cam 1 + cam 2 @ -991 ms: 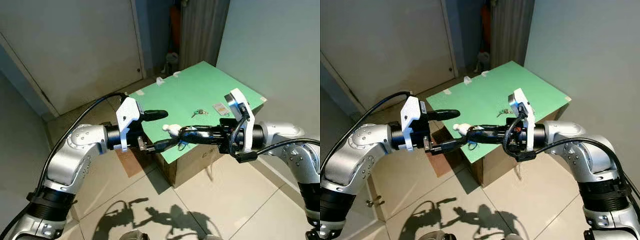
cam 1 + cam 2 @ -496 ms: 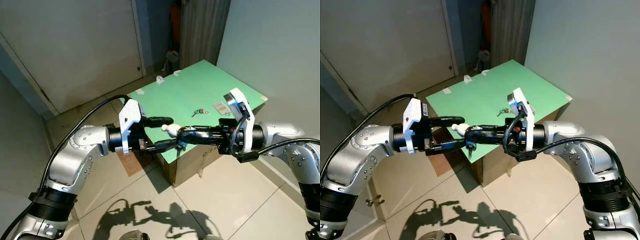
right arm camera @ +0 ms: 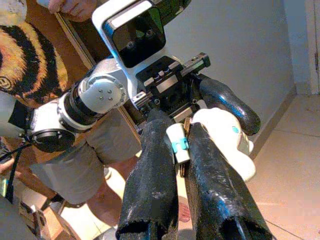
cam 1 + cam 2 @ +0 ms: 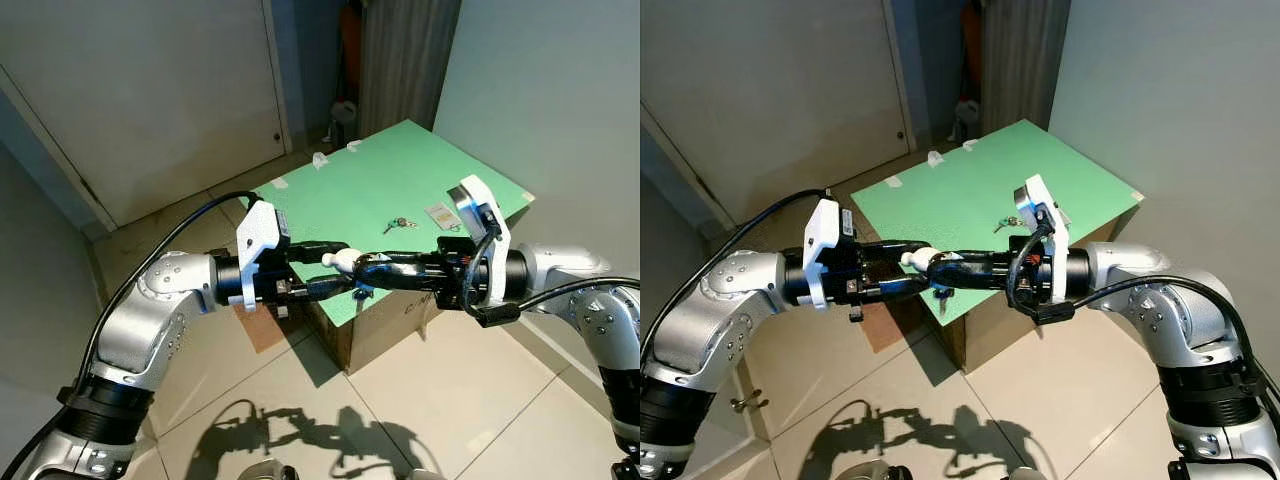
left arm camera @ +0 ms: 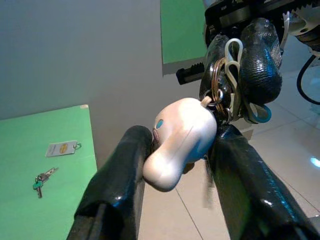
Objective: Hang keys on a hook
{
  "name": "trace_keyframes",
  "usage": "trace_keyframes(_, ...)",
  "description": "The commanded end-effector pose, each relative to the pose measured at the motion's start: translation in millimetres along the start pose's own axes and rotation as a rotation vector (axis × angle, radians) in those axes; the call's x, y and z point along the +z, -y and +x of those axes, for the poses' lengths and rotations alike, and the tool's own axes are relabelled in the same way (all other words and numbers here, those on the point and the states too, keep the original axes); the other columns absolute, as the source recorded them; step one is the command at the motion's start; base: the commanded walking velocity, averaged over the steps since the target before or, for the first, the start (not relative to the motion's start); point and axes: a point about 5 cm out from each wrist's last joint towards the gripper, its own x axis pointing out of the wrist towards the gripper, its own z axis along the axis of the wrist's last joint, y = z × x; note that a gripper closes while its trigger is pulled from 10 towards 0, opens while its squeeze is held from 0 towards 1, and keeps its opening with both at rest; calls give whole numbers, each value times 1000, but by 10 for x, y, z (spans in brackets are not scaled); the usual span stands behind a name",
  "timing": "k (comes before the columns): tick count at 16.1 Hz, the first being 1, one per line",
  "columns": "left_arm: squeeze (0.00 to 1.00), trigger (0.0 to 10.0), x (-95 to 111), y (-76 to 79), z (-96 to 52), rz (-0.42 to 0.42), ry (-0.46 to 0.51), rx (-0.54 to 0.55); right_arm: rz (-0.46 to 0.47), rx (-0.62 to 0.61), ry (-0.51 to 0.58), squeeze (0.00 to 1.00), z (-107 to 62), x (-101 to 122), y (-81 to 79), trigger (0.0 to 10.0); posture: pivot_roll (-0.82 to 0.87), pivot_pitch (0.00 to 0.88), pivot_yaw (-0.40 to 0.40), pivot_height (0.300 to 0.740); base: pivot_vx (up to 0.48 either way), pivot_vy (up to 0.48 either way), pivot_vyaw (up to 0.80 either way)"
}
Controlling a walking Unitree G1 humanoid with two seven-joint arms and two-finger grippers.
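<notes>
At frame centre the left pincer point(image 4: 325, 268) and right pincer point(image 4: 372, 270) meet tip to tip in the air before the green counter point(image 4: 370, 190). The left pincer's fingers point(image 5: 120, 180) clamp a white fob point(image 5: 181, 140); the right pincer is pressed onto the key ring point(image 5: 218, 85) joined to it. A second set of keys point(image 4: 398, 224) and a tag point(image 4: 438, 213) lie on the counter, right of centre.

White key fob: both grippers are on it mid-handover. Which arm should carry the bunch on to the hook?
Probably left. The left gripper has its fingers round the white key fob, a broad hold. The right gripper only pinches the ring end. No hook is in sight, so reach is unsettled.
</notes>
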Motion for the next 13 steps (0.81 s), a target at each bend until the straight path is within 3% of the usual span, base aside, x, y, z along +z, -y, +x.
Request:
trace_keyframes(1, 0, 0, 71, 48, 21, 12, 33, -48, -2, 10, 0, 0, 27, -10, -29, 0, -174, 36, 87, 740, 0, 0, 0)
trace_keyframes(10, 0, 0, 45, 113, 53, -2, 46, -68, 20, -14, 13, 0, 46, -53, -9, 0, -171, 29, 83, 740, 0, 0, 0)
trace_keyframes(11, 0, 0, 40, 118, 51, -6, 46, -66, 10, -77, 9, 0, 53, -59, 65, 7569, -169, 31, 82, 740, 0, 0, 0)
trace_keyframes(12, 0, 0, 39, 116, 50, -6, 45, -65, 9, -92, 5, 161, 55, -62, 83, 10000, -169, 31, 82, 740, 0, 0, 0)
trace_keyframes(13, 0, 0, 38, 112, 51, -6, 44, -63, 8, -100, 2, 710, 58, -64, 95, 10000, -168, 32, 81, 740, 0, 0, 0)
